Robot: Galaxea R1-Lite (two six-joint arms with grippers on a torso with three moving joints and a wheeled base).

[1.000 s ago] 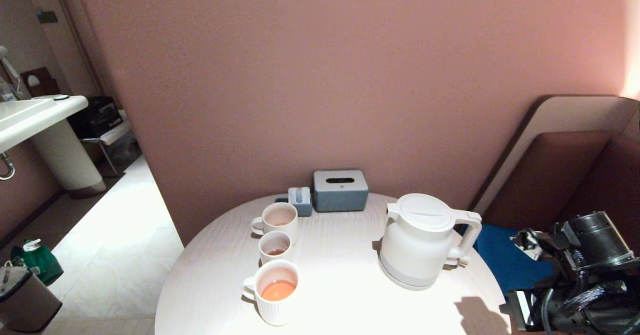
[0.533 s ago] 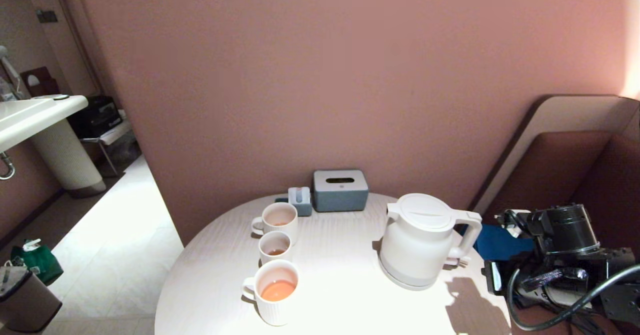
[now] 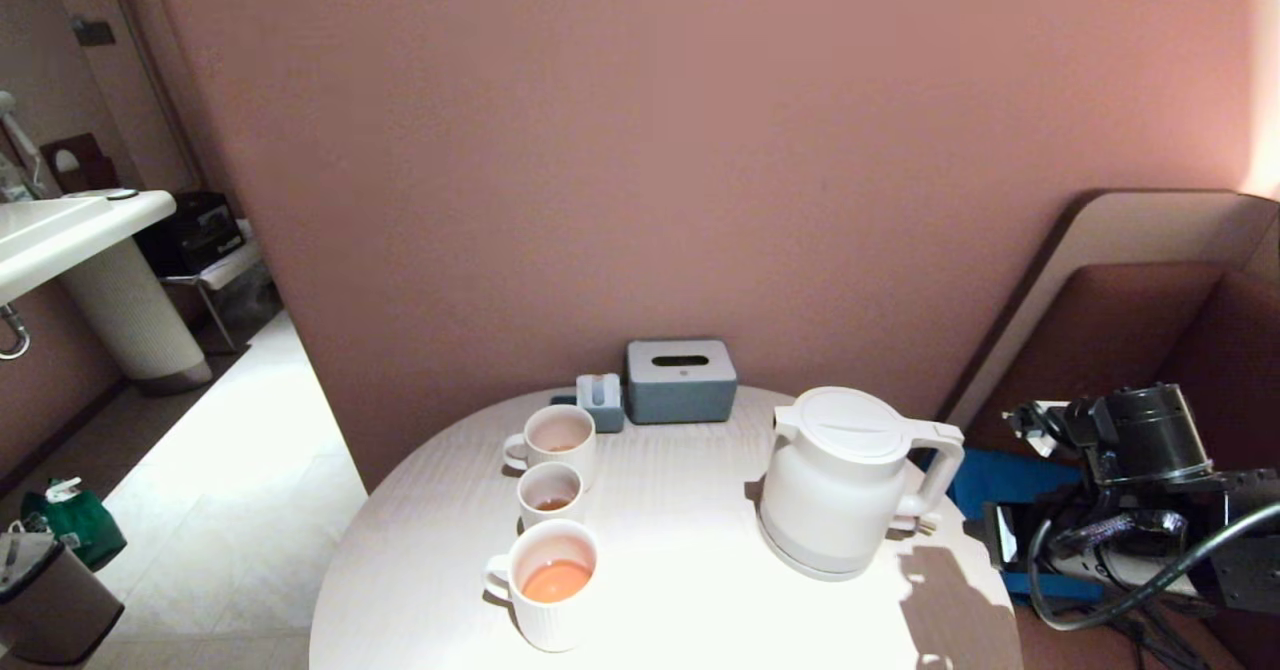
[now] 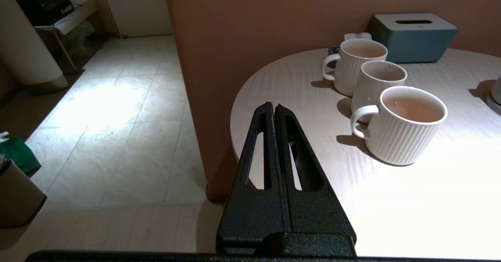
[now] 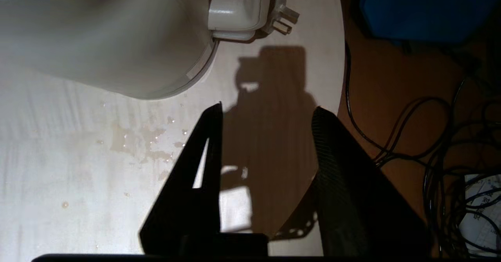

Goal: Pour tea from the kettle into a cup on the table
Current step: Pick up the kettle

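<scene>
The white kettle (image 3: 848, 480) stands on its round base on the right side of the pale round table (image 3: 680, 520), handle pointing right. Three ribbed white cups stand in a row on the left: the near cup (image 3: 548, 585) holds orange tea (image 3: 556, 580), the middle cup (image 3: 549, 495) and far cup (image 3: 556, 440) hold a little. My right gripper (image 5: 270, 108) hangs open and empty above the table's right edge, just short of the kettle's handle (image 5: 235, 15). Off the table's left edge, my left gripper (image 4: 273, 105) is shut and empty.
A grey-blue tissue box (image 3: 680, 380) and a small holder (image 3: 600, 400) sit at the table's back. Wet tea patches (image 5: 137, 140) lie beside the kettle base. A blue cushion (image 3: 1000, 480) and loose cables (image 5: 430, 137) lie right of the table. A washbasin (image 3: 60, 230) stands far left.
My right arm has risen and swung in toward the kettle's handle side; its shadow on the table has shifted closer to the kettle. Kettle and cups have not moved.
</scene>
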